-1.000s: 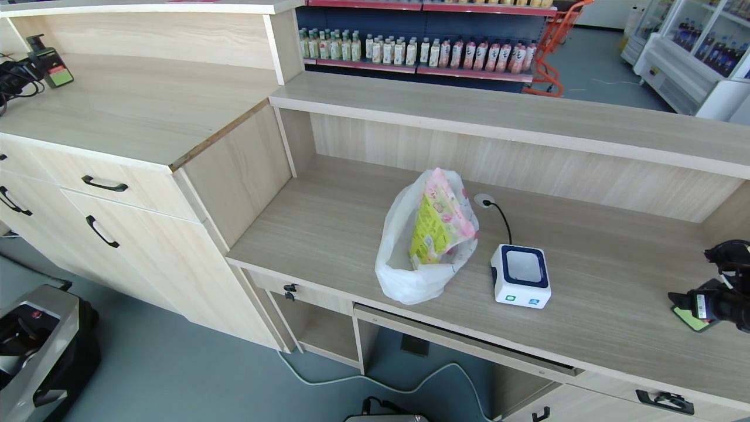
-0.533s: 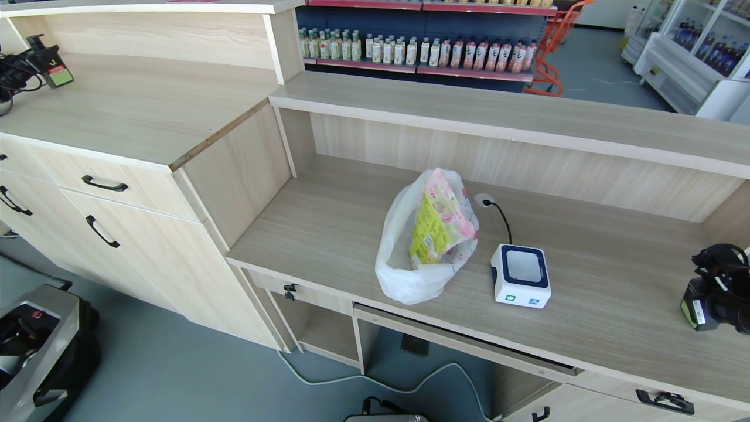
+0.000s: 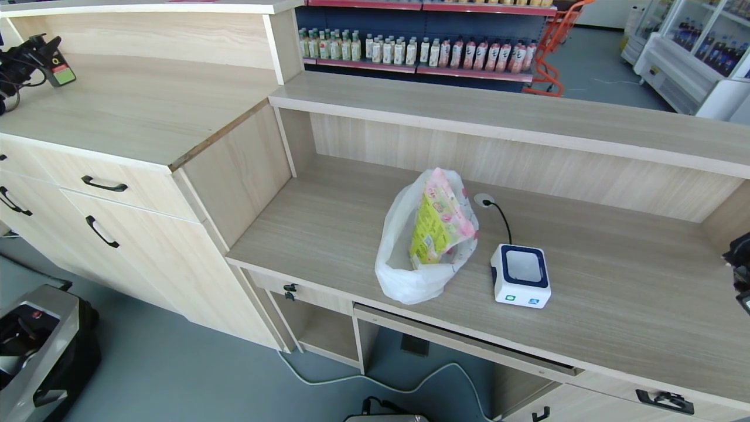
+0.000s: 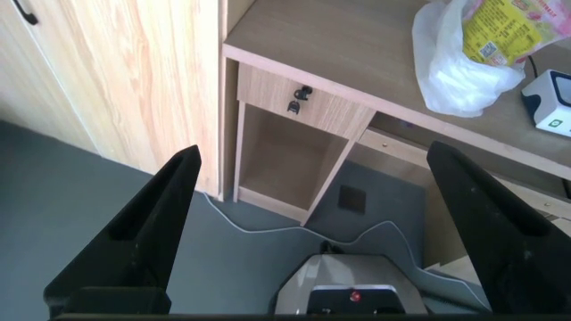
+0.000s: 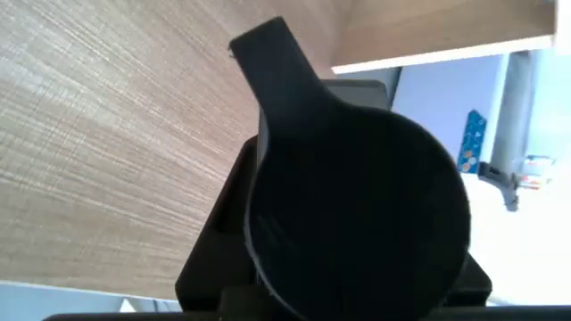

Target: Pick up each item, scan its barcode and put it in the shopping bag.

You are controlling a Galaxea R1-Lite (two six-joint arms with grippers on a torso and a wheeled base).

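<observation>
Hazards, as judged: the shopping bag (image 3: 399, 282), thin white film with a slumped open mouth, sits just left of the scanner (image 3: 520, 282) and near the front edge of the surface (image 3: 615, 305). The snack pack (image 3: 440, 220), yellow-green and pink, stands tilted inside it with its top above the bag's rim. A push, or jaws catching the film, could tip bag and pack against the scanner or drag them off the front edge. The scanner cable (image 3: 504, 221) runs from behind the scanner to a grommet and is a likely snag for an arm crossing low. Arms: the left gripper (image 4: 312, 153) is well left of the scanner, above the floor before the counter, jaws spread wide and holding nothing. The right gripper (image 3: 742, 264) is far right of the scanner; its jaws are partly closed, holding a black object. It is close to the wood, so a scrape is possible. Surface: pale wood-grain laminate, with a raised ledge (image 3: 498, 111) behind the scanner and a drawer with a lock (image 4: 303, 94) below and left of it. Room: a taller cabinet (image 3: 135, 111) with black-handled drawers stands well left of the scanner. Store shelves of bottles (image 3: 410, 51) lie beyond the ledge, and glass-door coolers (image 3: 697, 53) far behind to the right. The grey floor (image 3: 176, 363) carries a pale cord.
</observation>
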